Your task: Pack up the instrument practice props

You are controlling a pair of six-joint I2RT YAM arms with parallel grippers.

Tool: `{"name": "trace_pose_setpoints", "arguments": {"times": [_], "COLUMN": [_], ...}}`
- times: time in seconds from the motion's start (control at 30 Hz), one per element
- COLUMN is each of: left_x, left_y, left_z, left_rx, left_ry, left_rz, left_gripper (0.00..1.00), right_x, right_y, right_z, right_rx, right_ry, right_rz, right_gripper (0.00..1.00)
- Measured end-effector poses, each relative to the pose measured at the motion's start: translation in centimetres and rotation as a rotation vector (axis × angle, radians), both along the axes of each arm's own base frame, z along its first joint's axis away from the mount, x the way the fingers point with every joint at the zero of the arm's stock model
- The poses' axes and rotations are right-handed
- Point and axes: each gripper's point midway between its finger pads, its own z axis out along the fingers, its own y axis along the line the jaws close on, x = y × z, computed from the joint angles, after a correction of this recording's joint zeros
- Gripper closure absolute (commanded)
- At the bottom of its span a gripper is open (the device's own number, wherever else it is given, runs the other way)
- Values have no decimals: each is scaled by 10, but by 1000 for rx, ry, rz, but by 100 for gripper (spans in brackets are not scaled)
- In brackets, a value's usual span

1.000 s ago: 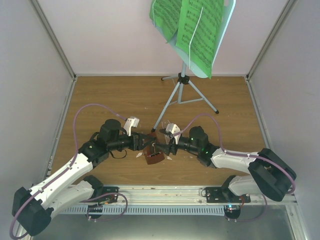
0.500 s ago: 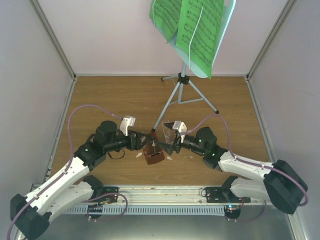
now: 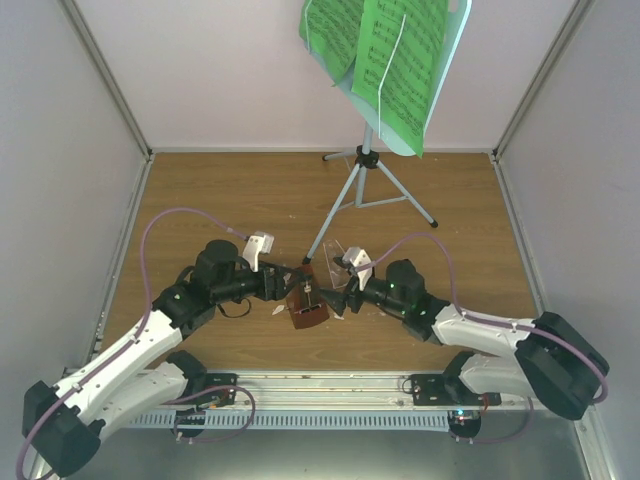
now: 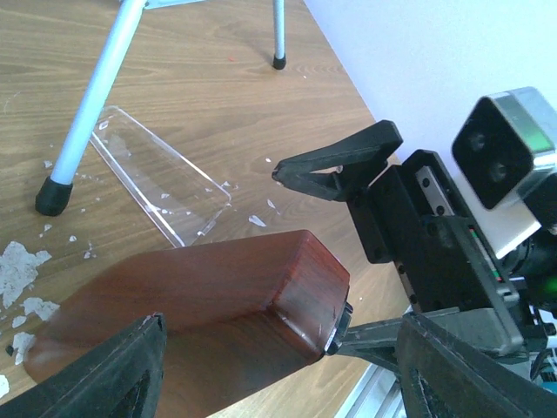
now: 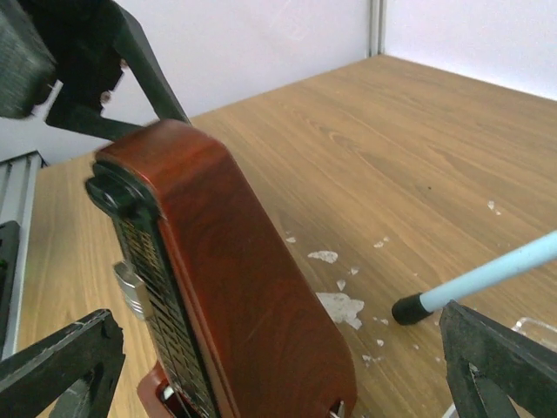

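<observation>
– Since the metronome (image 3: 305, 308) stands on the table (image 3: 220, 190) between both arms, where do you want it taken, and how will it handle?
– Treat it as a small rigid block, probably light, with smooth lacquered sides that may slip. Grip across the two flat side faces, low on the body. Keep your pads off the open front: the pendulum and scale are exposed there and likely fragile.
– Jaw state?
– Left gripper (image 3: 288, 288): jaws parted, straddling the body with a gap on one side, nothing held. Right gripper (image 3: 333, 298): jaws spread wide, close to the body, nothing held.
– Containers?
– No box or bag shows in any view. The one enclosure is the clear cover (image 4: 161, 183), lying empty on the table just beside a foot of the music stand (image 3: 366, 156). Expect it to be thin, slick and easily cracked, so handle it by the edges. The green sheets (image 3: 400, 60) rest on the stand, well apart from both grippers
</observation>
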Motion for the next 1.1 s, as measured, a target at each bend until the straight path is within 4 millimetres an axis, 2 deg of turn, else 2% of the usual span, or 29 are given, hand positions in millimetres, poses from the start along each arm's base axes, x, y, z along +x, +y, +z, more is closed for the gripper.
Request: {"name": "trace_pose_setpoints", "arguments": {"times": [0.27,0.57,1.1], "left_x": [-2,-2,-4], "left_y": [-2,-2,-2], "left_z": [-1,-1,-3], "left_rx": [-3,-5,-4], "left_ry": [7,9,14], "left_rz": [-12,-17,-22], "left_gripper": [26,27,27], "right_x": [8,13,13], "right_y": [0,-2,8], "right_z": [-18,-16,-14], "right_rx": [-42,-40,-39], "right_ry": [34,28,30], "right_rz": [-39,-72,-48], "right_gripper": [1,1,1]}}
